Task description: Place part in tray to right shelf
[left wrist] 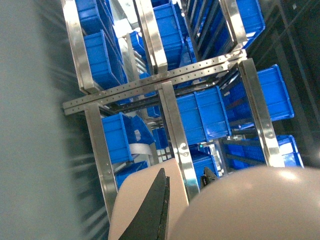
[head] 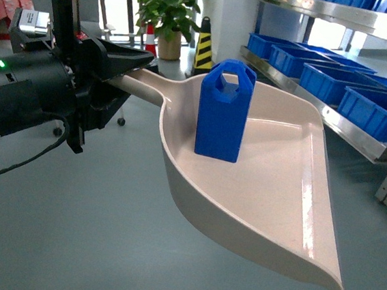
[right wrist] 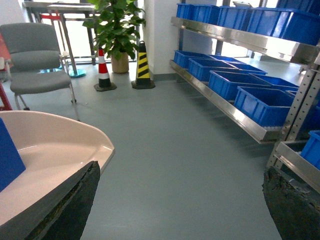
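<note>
**Blue part riding in the tray, shelf off to the right**

So the left gripper (head: 123, 59) is clamping the handle of the beige tray (head: 271, 193), with its dark fingers (left wrist: 155, 210) pinching down on both sides of that handle, and it's holding the whole scoop up off the grey floor (head: 101, 246). The blue part (head: 224, 114) is standing upright inside the tray, toward the back wall near where the handle joins, with its tapered top and handle hole pointing up. The tray's wide lip is pointing toward the lower right of the head view.

The right gripper (right wrist: 180, 210) is sitting with its two worn black fingers (right wrist: 60, 210) spread wide apart and nothing between them. One finger is showing just in front of the tray's rim, but I can't tell if it's touching.

The right shelf (head: 333, 117) is sitting off to the right, well apart from the tray, loaded with blue crates (head: 378, 111). There's a potted plant (head: 167, 9), striped cones (right wrist: 142, 65) and a grey chair (right wrist: 37, 65) hanging out in the background.
</note>
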{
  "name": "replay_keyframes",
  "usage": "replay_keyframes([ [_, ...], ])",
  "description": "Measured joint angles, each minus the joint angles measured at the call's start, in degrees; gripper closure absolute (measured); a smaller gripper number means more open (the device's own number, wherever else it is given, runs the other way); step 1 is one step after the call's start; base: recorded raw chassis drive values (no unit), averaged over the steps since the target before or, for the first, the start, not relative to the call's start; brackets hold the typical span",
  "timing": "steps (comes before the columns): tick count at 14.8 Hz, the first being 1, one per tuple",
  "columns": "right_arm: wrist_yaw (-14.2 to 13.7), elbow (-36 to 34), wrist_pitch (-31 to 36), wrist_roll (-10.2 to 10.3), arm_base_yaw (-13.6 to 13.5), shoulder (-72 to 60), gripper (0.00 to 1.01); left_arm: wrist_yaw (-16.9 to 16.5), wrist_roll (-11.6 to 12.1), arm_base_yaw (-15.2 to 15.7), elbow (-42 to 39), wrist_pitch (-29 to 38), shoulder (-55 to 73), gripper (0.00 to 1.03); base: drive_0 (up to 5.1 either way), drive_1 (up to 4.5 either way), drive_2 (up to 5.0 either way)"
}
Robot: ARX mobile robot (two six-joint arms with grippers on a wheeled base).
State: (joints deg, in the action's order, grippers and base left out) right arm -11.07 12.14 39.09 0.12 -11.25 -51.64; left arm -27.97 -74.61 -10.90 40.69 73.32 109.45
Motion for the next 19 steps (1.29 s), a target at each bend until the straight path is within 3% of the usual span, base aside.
replay_keyframes([
  [19,0.0,0.0,0.0,0.0,0.0,0.0,0.03,0.0,0.0,0.1,0.0,0.0,0.0,0.88,-1.6,-1.63,-1.6],
])
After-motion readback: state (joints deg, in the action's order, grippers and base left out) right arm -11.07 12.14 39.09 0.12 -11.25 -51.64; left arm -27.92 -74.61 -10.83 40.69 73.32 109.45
